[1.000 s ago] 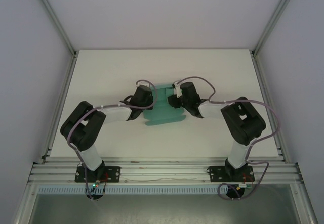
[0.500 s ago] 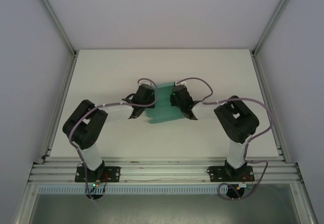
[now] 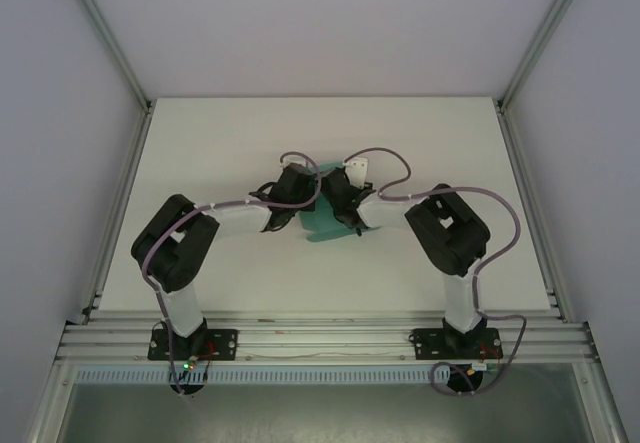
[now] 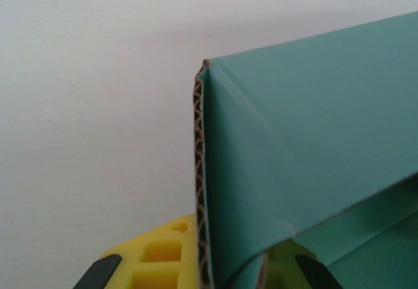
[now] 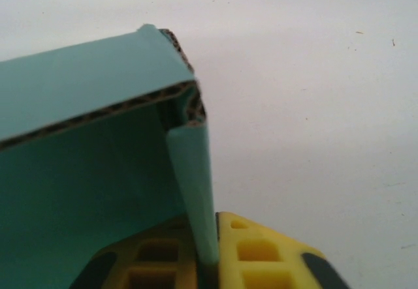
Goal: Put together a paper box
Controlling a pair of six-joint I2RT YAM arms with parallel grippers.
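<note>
My two grippers have drawn together since a second ago. Then a broad stretch of teal lay open between them. Now they nearly meet at the middle of the table [image 3: 220, 143], and a small wedge of the box [image 3: 322, 229] pokes out at their 6 o'clock. My right elbow has swung in toward the centre too.

From above, the left gripper [image 3: 308, 201] sits at the box's 9 o'clock and the right gripper [image 3: 338, 208] at its 3 o'clock, but I cannot read the jaws there. The wrist views settle it. The left gripper [image 4: 222, 269] is clamped on a corrugated wall that rises toward 12 o'clock, with a panel folded off toward 3 o'clock. The right gripper [image 5: 210, 256] pinches a thin flap between its yellow fingers [image 5: 261, 256], with a panel folded over toward 9 o'clock.
</note>
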